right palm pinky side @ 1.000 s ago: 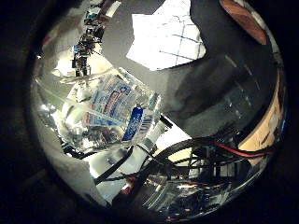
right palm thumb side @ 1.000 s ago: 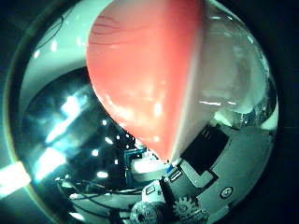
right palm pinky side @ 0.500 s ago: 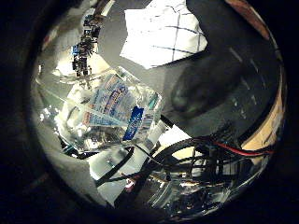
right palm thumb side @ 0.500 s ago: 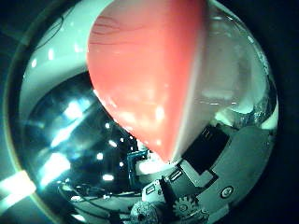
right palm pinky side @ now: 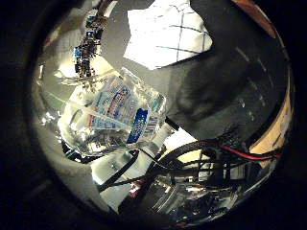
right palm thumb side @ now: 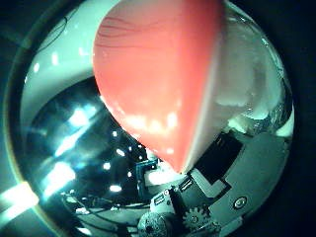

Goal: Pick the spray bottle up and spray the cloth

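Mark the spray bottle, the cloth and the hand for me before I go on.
spray bottle (right palm pinky side: pixel 120 115): little finger side palm view, on its printed label.
cloth (right palm pinky side: pixel 168 33): little finger side palm view, on the white checked middle.
hand (right palm thumb side: pixel 232 192): thumb side palm view, on its grey body.

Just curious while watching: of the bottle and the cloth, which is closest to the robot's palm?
The clear spray bottle, looming large by the palm; the white checked cloth lies apart on the dark table.
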`<action>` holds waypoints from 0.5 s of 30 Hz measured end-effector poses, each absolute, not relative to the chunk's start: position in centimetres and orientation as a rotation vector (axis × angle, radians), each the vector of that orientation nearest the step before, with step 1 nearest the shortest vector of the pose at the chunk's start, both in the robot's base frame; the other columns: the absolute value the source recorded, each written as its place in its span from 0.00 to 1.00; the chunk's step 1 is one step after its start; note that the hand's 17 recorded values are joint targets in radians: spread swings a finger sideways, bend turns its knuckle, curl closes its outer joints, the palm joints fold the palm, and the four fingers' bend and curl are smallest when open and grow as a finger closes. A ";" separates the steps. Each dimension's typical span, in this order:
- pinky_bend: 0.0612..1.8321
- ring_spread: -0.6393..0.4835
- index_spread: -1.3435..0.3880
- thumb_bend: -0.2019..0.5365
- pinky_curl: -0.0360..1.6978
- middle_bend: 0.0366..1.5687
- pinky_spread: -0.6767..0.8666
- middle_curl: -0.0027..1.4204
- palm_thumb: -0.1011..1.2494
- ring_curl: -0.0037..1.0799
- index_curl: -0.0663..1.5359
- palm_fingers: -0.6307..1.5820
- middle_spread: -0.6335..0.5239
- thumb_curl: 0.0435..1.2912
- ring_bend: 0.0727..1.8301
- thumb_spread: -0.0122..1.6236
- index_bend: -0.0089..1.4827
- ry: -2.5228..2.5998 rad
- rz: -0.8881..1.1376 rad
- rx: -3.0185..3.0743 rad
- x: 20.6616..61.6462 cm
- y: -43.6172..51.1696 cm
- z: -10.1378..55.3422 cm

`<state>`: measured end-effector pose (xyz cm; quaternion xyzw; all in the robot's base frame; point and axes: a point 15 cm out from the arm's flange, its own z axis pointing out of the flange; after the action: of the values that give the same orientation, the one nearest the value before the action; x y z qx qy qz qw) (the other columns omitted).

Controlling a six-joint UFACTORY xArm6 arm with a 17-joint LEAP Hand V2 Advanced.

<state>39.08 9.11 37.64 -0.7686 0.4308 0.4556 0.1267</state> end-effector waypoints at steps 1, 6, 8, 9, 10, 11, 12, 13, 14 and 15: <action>0.55 0.35 0.63 0.26 0.90 0.79 0.32 0.66 0.80 0.82 0.56 0.77 0.38 0.40 0.71 0.74 0.78 1.254 1.322 -2.241 39.0 9.2 37.8; 0.55 0.35 0.63 0.26 0.90 0.79 0.32 0.66 0.80 0.82 0.56 0.78 0.38 0.41 0.71 0.74 0.77 1.278 1.335 -2.235 39.3 9.4 37.3; 0.55 0.35 0.63 0.26 0.90 0.79 0.32 0.66 0.80 0.82 0.57 0.78 0.38 0.41 0.71 0.74 0.77 1.295 1.363 -2.220 39.6 9.4 36.3; 0.55 0.35 0.63 0.26 0.90 0.79 0.32 0.66 0.80 0.82 0.57 0.78 0.38 0.41 0.71 0.74 0.77 1.305 1.374 -2.212 39.9 9.4 35.7; 0.55 0.35 0.63 0.26 0.90 0.79 0.32 0.66 0.80 0.82 0.57 0.78 0.38 0.41 0.71 0.74 0.77 1.319 1.375 -2.204 40.3 9.4 35.1; 0.55 0.35 0.63 0.26 0.90 0.79 0.33 0.66 0.80 0.82 0.57 0.78 0.38 0.41 0.71 0.74 0.77 1.334 1.369 -2.195 40.8 9.4 34.5; 0.55 0.35 0.63 0.26 0.90 0.79 0.33 0.66 0.80 0.82 0.57 0.78 0.38 0.41 0.71 0.74 0.77 1.354 1.364 -2.184 41.3 9.4 33.8; 0.55 0.35 0.63 0.26 0.90 0.79 0.33 0.66 0.80 0.82 0.57 0.78 0.38 0.41 0.71 0.74 0.77 1.377 1.355 -2.176 41.9 9.4 33.0; 0.55 0.35 0.63 0.26 0.90 0.79 0.33 0.66 0.80 0.82 0.57 0.78 0.38 0.41 0.71 0.74 0.77 1.395 1.345 -2.170 42.4 9.4 32.4; 0.55 0.35 0.63 0.26 0.90 0.79 0.33 0.66 0.80 0.82 0.57 0.78 0.38 0.41 0.71 0.74 0.77 1.412 1.340 -2.161 42.9 9.3 31.7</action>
<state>42.86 9.32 31.66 -0.7379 0.4822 0.4577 0.1161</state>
